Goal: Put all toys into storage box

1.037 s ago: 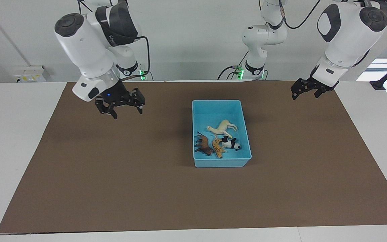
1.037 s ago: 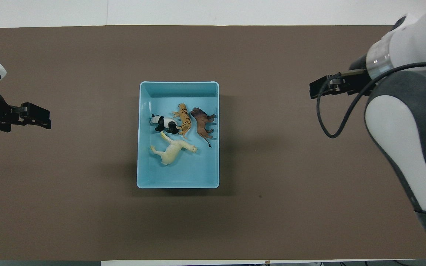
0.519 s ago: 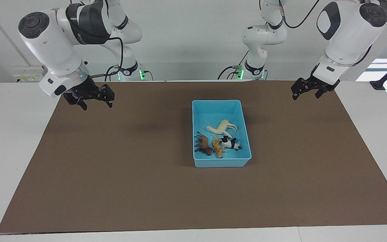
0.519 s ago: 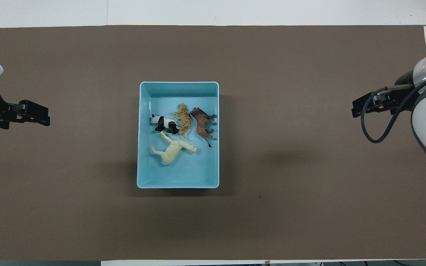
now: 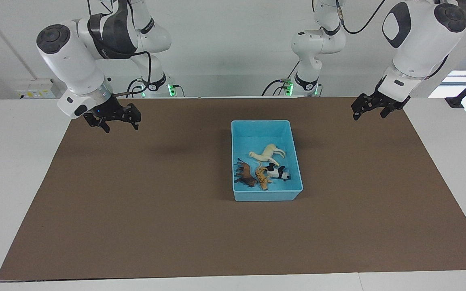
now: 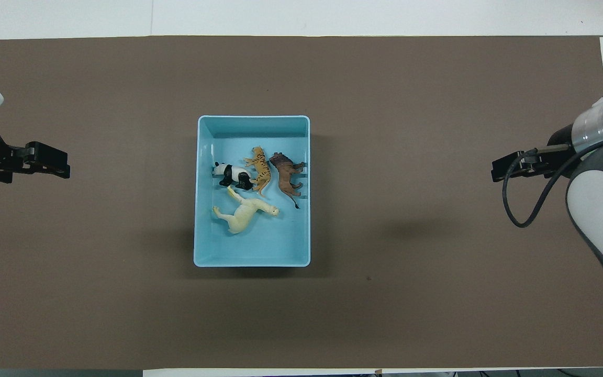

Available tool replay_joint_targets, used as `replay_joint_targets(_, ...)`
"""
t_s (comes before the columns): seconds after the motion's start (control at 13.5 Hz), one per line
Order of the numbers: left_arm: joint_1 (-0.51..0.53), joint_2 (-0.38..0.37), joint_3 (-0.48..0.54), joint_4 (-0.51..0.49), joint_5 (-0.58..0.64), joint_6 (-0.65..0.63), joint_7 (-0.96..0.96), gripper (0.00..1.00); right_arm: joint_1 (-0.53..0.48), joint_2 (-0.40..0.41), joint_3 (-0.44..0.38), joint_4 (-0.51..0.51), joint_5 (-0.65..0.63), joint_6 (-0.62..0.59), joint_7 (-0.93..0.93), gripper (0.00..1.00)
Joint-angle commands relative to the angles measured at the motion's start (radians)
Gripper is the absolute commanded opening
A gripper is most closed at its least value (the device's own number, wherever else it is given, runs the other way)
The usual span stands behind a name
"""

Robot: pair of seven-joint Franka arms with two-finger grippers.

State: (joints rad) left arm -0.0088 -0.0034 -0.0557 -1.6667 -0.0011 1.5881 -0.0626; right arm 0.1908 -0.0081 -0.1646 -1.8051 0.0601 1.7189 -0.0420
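Observation:
The light blue storage box (image 5: 263, 126) (image 6: 253, 259) stands mid-mat with all the toys lying inside: a cream horse (image 5: 268, 153) (image 6: 244, 213), an orange tiger (image 5: 262, 178) (image 6: 260, 168), a brown animal (image 5: 246, 173) (image 6: 286, 175) and a panda (image 5: 278, 173) (image 6: 232, 175). My right gripper (image 5: 120, 125) (image 6: 511, 170) hangs open and empty over the mat toward the right arm's end. Over the mat's other end my left gripper (image 5: 368, 111) (image 6: 45, 162) hangs open, holding nothing. Both are well apart from the box.
A brown mat (image 5: 156, 210) (image 6: 411, 288) covers most of the white table (image 5: 10, 161). The arm bases (image 5: 306, 83) stand at the table edge nearest the robots. A wall socket box (image 5: 39, 89) sits past the right arm's end.
My right arm swung away from the middle of the mat toward its own end of the table, then settled slightly back. The left arm barely moved. The toys stayed put.

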Motion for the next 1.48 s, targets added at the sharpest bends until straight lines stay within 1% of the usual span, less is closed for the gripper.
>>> replay_joint_targets(0.0,0.000,-0.012,0.005,-0.002,-0.007,0.007,0.004,1.00,-0.042,-0.017,0.011,-0.005,-0.013,0.024,-0.071,1.00)
replay_joint_targets(0.3,0.000,-0.012,0.005,-0.002,-0.007,0.007,0.004,1.00,-0.079,0.008,0.011,0.047,-0.029,0.021,-0.107,1.00)
replay_joint_targets(0.44,0.000,-0.012,0.005,-0.002,-0.007,0.007,0.004,1.00,-0.080,0.013,0.011,0.064,-0.039,0.018,-0.121,1.00)
replay_joint_targets(1.19,0.000,-0.012,0.005,-0.002,-0.007,0.007,0.004,1.00,-0.073,0.003,0.013,0.047,-0.037,0.008,-0.118,1.00)
replay_joint_targets(1.41,0.000,-0.012,0.005,-0.002,-0.007,0.007,0.004,1.00,-0.094,0.003,0.013,0.046,-0.037,0.008,-0.113,1.00)
